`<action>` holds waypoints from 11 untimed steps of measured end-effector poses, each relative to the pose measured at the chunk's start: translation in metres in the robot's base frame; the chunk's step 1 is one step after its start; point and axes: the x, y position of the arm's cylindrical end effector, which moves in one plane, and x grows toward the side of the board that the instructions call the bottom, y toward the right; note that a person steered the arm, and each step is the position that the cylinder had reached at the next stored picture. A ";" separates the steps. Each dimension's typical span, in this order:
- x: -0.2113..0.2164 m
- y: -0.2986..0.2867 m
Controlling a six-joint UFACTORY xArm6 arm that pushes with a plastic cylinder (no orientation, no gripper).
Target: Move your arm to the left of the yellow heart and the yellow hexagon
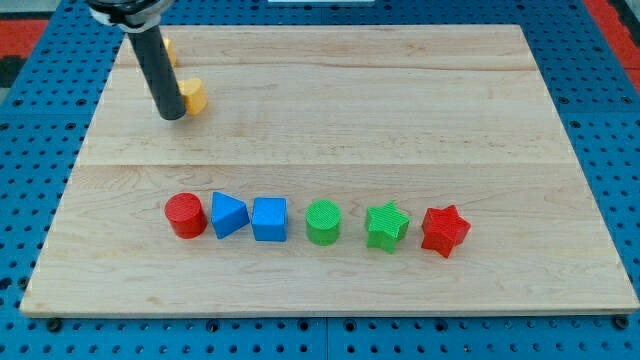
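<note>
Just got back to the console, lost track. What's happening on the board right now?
My tip sits near the view's top left of the wooden board, right beside a yellow block on its left. A second yellow block peeks out behind the rod. Their shapes are unclear. Red cylinder, blue triangle, blue cube, green cylinder, green star, red star form a row below, untouched.

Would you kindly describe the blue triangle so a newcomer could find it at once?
On the wooden board, a row of six blocks runs along the view's bottom. The blue triangle is second from the view's left, between the red cylinder and the blue cube; only it is wedge-shaped.
</note>
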 end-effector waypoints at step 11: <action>-0.038 0.160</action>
